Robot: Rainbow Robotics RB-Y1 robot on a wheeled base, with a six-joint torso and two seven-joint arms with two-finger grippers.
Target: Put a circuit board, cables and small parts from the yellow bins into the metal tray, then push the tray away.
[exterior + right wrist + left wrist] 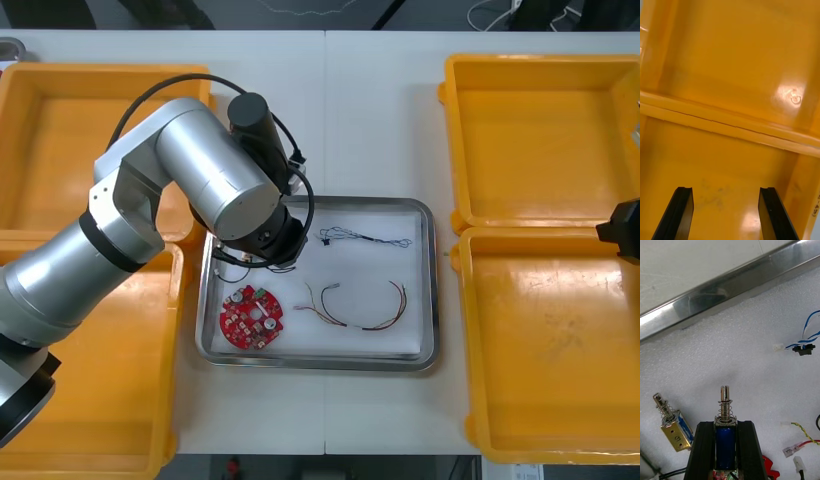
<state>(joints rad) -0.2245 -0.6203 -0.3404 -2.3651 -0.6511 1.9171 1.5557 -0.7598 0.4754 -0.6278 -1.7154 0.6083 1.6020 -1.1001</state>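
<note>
Holding a small metal part (725,444) in the left gripper (725,424), clamped on the blue body from both sides, with spring and plunger poking out beyond the fingertips. Hanging low over the white inside of the metal tray (432,290), toward its far left corner, close to the shiny far rim. Sharing that corner with a second small metal part (673,425), lying on its side just beside the held one and apart from it. Already in the tray as well: round red circuit board (251,316) at the near left, red and yellow cable (360,310) in the middle, blue and white cable (807,333) toward the far right. Moving with the right gripper (725,191) spread wide and holding nothing, above the seam between the two yellow bins (540,140) on the right.

Probably light and rigid, judging by the look, with smooth metal faces that could slip. Best gripped across the flat sides of the body, as now, never by the spring or the thin plunger, likely to bend or slide. Worth lowering close before letting go, to avoid a bounce or a roll onto the neighbour.
</note>
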